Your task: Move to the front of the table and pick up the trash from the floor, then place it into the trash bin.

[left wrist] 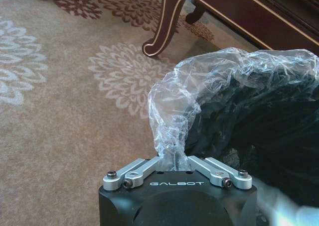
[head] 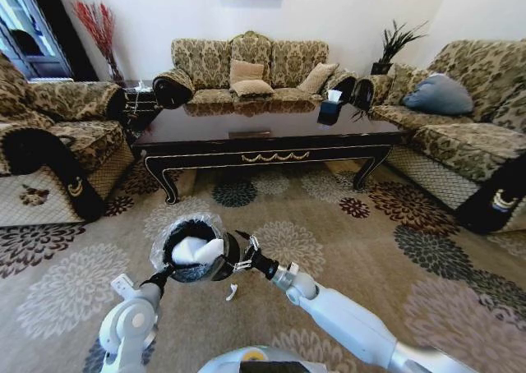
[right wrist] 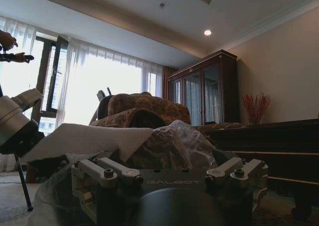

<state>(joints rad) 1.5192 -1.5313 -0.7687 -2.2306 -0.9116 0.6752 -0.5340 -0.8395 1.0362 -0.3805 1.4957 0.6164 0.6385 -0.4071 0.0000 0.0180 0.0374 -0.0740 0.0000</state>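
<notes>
While bin-held [head: 191, 250], open carpet [head: 345, 241] around.

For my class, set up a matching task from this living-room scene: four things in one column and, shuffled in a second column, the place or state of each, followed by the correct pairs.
Things
1. left gripper
2. trash bin
3. white scrap
4. table

Places or states
A. lying on the carpet near the robot
B. standing in front of the middle sofa
C. pinching the clear liner at the bin's rim
D. held up off the floor, white tissue inside

Pairs: 1-C, 2-D, 3-A, 4-B
</notes>
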